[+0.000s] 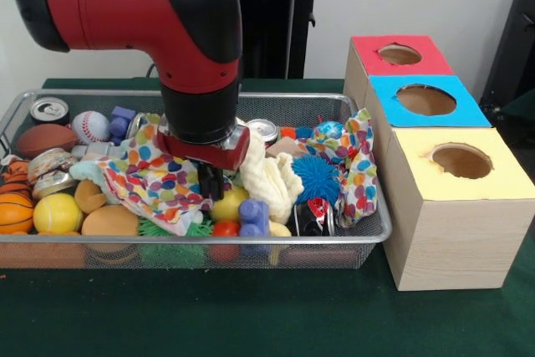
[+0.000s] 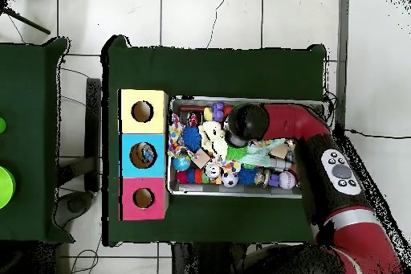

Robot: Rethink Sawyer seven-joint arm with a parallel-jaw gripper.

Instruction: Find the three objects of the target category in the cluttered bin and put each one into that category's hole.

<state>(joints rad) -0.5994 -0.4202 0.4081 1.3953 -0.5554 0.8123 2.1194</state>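
A wire mesh bin [image 1: 368, 232] [image 2: 241, 193] is packed with toys, balls, cans and cloths. My gripper [image 1: 211, 183] reaches down into its middle, just above a yellow ball [image 1: 230, 205] and against a polka-dot cloth [image 1: 150, 177]. Whether it holds anything cannot be made out. From overhead the arm's black wrist [image 2: 245, 122] hides it. Beside the bin stand three boxes with round holes: red [image 1: 399, 56] [image 2: 143, 198], blue [image 1: 426, 99] [image 2: 143, 155] and yellow [image 1: 462, 160] [image 2: 143, 111].
Around the gripper lie a cream cloth [image 1: 267, 180], a blue spiky ball [image 1: 316, 177], a blue block [image 1: 252, 216], a crushed can [image 1: 313, 216] and a red ball [image 1: 224, 229]. Farther off are a baseball [image 1: 90, 126], a football [image 1: 43, 138] and upright cans [image 1: 48, 109].
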